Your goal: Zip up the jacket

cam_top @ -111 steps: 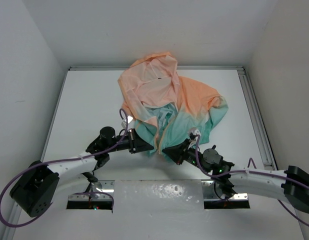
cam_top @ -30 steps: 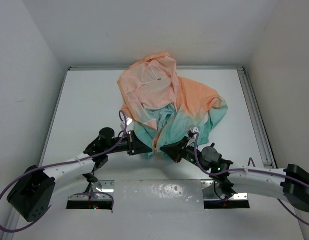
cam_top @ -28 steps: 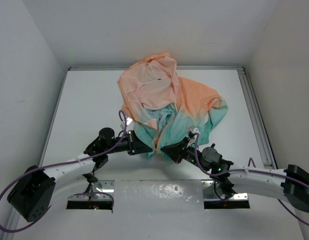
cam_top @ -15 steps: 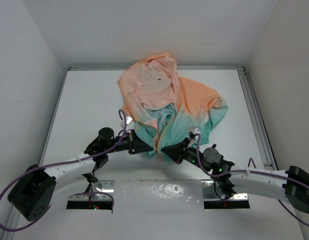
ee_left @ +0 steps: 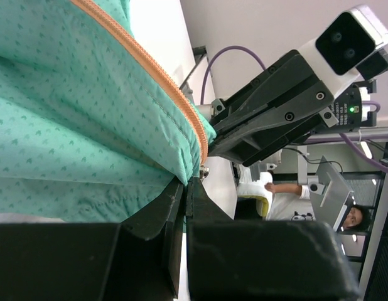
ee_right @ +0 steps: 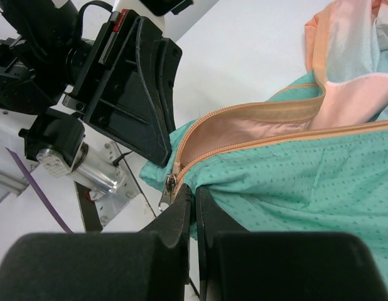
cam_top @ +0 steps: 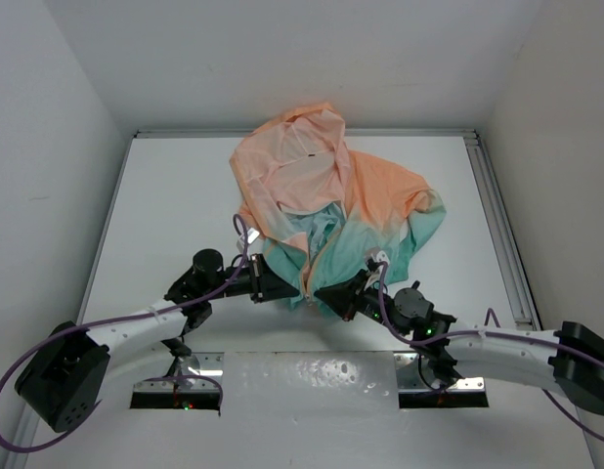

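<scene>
The jacket (cam_top: pixel 331 195) lies crumpled in the middle of the table, peach-orange at the far end and teal at the near hem. My left gripper (cam_top: pixel 282 290) is shut on the teal hem left of the orange zipper (ee_left: pixel 150 75). My right gripper (cam_top: pixel 326 293) is shut on the teal hem (ee_right: pixel 275 188) right of the zipper. The metal slider with its pull tab (ee_right: pixel 167 191) hangs at the bottom of the zipper, just left of my right fingertips (ee_right: pixel 183 204). The zipper is open above the slider. The two grippers face each other, a few centimetres apart.
The white table (cam_top: pixel 175 195) has a metal rail (cam_top: pixel 497 225) along its right edge and walls on three sides. Mounting plates (cam_top: pixel 312 376) lie at the near edge between the arm bases.
Both grippers have hardly moved since the earliest frame. In the last second almost nothing has moved.
</scene>
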Robot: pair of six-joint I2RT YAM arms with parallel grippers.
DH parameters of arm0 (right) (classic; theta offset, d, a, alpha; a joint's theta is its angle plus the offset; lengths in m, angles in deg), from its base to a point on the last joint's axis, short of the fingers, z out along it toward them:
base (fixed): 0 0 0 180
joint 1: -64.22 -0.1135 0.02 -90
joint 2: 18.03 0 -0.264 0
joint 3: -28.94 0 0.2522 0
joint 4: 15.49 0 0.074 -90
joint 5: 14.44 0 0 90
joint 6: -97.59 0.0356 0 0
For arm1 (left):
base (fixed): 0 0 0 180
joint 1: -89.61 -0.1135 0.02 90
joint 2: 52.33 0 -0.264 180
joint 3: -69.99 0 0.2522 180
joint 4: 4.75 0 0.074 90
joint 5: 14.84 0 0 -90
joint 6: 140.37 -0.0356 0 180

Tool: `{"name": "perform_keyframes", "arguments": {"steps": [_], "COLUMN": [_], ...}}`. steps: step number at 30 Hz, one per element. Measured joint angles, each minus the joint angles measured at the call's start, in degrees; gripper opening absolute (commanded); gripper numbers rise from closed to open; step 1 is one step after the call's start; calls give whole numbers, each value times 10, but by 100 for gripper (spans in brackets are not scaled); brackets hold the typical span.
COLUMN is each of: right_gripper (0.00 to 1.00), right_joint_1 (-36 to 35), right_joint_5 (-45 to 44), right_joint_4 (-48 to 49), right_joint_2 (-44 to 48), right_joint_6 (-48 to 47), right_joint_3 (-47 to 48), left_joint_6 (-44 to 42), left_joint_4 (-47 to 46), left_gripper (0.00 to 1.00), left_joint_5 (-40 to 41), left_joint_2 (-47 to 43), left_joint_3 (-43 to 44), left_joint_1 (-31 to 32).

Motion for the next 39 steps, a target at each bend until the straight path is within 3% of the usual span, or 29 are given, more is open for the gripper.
{"name": "perform_keyframes", "arguments": {"steps": [14, 39], "right_gripper": [0, 0], "right_joint_1": [0, 0], "right_joint_5": [0, 0], "right_joint_4": [-8, -29], "right_joint_2": [-6, 17], "right_joint_6": [-10, -10], "right_joint_3": [14, 14], "left_joint_6": [-21, -21], "left_joint_4": [62, 56], "left_gripper": [0, 0], "left_joint_5": [18, 28], "left_joint_2": [-38, -29], "left_joint_3": [0, 10], "left_joint_1": [0, 0]}}
